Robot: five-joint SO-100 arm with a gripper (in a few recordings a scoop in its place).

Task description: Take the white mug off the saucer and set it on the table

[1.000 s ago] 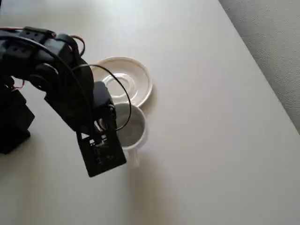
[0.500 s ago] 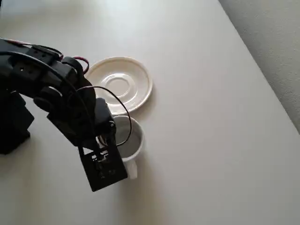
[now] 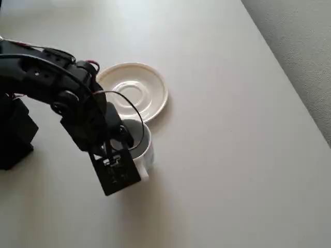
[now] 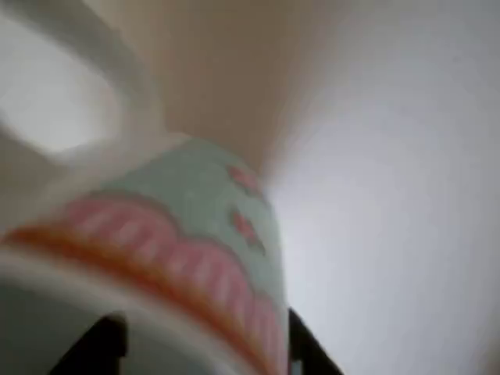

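The white mug (image 3: 144, 148) stands upright just below the saucer (image 3: 133, 93) in the overhead view, off it and over the table (image 3: 227, 155), its handle (image 3: 144, 174) pointing down the picture. My black gripper (image 3: 124, 143) reaches down onto the mug's left rim and hides that side. The saucer is bare, its centre well showing. In the wrist view the mug (image 4: 195, 219) looms close, with a pale green and pink pattern, and its handle (image 4: 117, 70) is at the upper left. My gripper (image 4: 203, 351) has a dark fingertip on either side of the mug's wall, shut on it. Whether the mug's base touches the table is hidden.
The arm's black base (image 3: 13, 134) stands at the left edge. The table's straight edge runs diagonally at the upper right, with grey carpet (image 3: 305, 46) beyond it. Bare tabletop stretches right of and below the mug.
The gripper and mug have shifted down, away from the saucer's rim, then a little back up. The mug looks smaller, so lower. More of the saucer shows.
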